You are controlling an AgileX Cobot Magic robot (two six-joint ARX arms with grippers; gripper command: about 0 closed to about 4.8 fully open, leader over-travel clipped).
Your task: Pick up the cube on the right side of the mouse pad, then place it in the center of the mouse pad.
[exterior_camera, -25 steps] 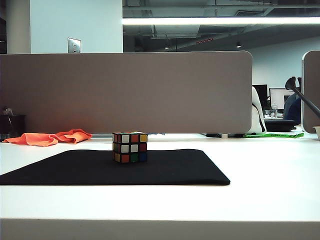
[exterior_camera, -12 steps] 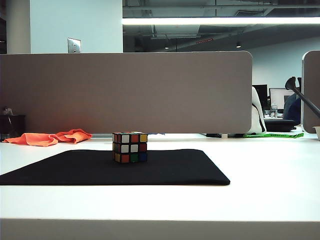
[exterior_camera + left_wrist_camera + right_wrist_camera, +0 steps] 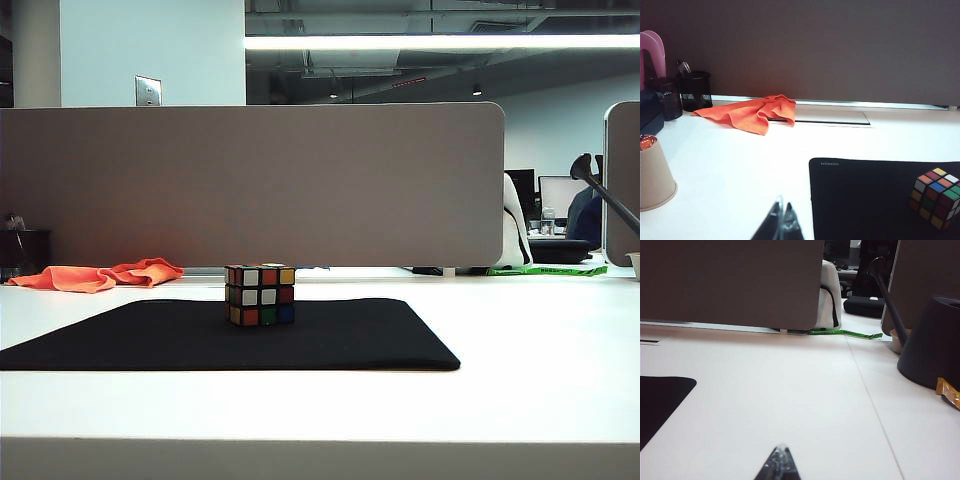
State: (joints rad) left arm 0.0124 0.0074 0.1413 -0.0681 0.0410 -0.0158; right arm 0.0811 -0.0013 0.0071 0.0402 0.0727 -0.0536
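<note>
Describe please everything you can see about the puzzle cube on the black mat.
The cube is a small three-by-three puzzle with a black frame and scrambled white, red, orange, yellow, green and blue stickers, plastic by its look. It stands flat and upright on the mouse pad, toward the pad's far edge and near its middle across the width in the exterior view. Nothing else touches it; neither gripper is near it.

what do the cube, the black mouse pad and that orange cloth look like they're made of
Cube: probably hard plastic, a black frame with glossy colored stickers that catch the light.
Mouse pad: likely fabric over foam or rubber; matte black, thin, lying flat with rounded corners.
Orange cloth: soft textile, maybe microfiber; it lies crumpled in loose folds.
</note>
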